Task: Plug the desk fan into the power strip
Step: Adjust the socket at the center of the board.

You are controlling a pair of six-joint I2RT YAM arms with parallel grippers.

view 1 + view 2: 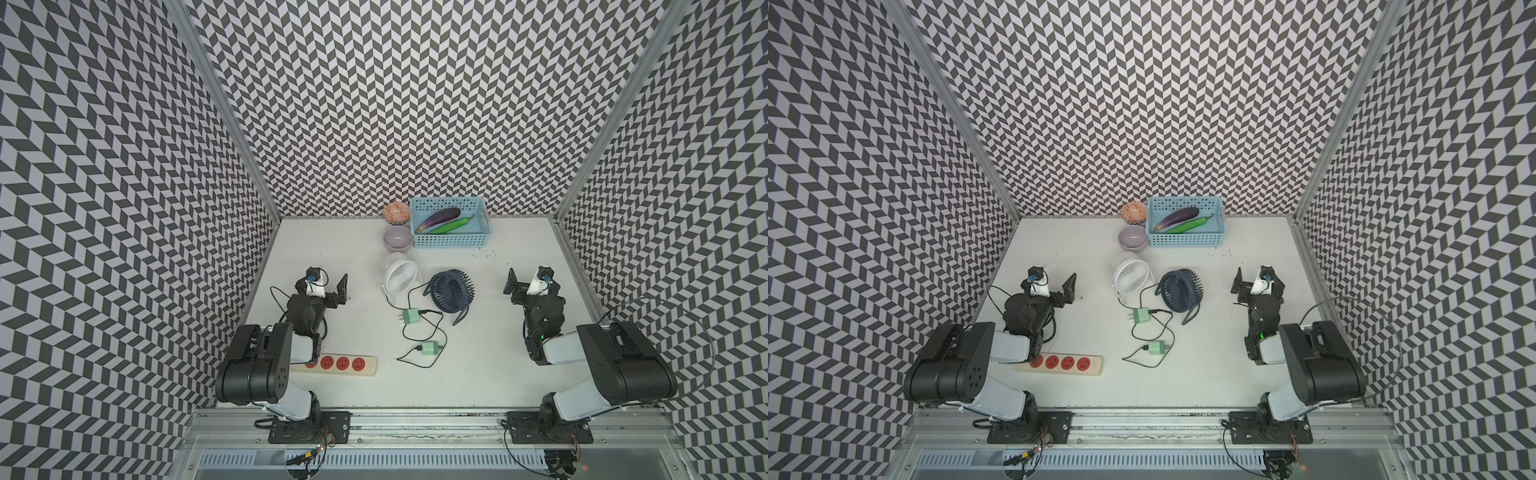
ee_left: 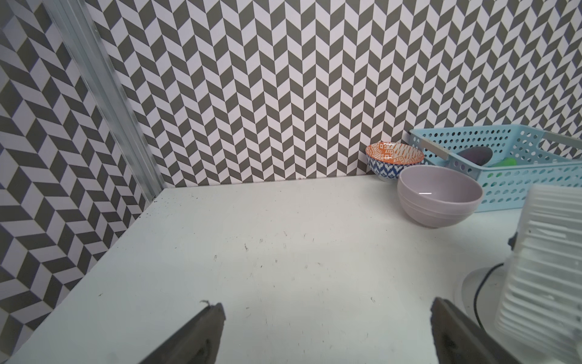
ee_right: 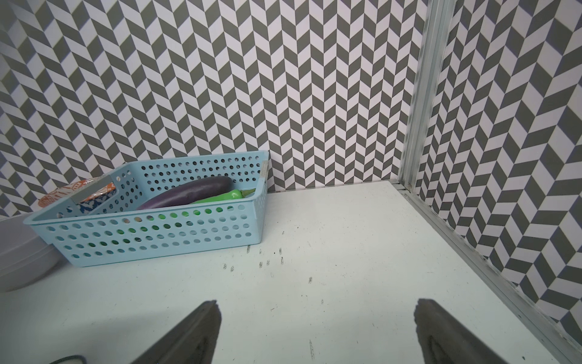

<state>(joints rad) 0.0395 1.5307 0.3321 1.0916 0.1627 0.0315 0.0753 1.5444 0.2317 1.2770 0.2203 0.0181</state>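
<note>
Left end effector point(image 2: 327, 310) and right end effector point(image 3: 315, 307) both gape empty, power strip point(image 1: 353, 365) sits near-left on worktop point(image 1: 478, 374) partly under left arm, and look-alike green plug adapters point(image 1: 411, 316) with crossed cords point(image 1: 444, 340) risk a wrong pick or a tug toppling white fan point(image 1: 397, 274) or navy fan point(image 1: 451, 291).

You've got two fans, a white fan point(image 1: 395, 275) and a blue fan point(image 1: 451, 292); two plugs, a green plug point(image 1: 411, 316) and another green plug point(image 1: 430, 348); one power strip point(image 1: 370, 368) with four red sockets point(image 1: 343, 363) showing; two bowls, a patterned bowl point(image 1: 396, 212) and a lilac bowl point(image 1: 398, 239); one basket point(image 1: 449, 242), holding one eggplant point(image 1: 440, 218) and one green pepper point(image 1: 454, 224).
</note>
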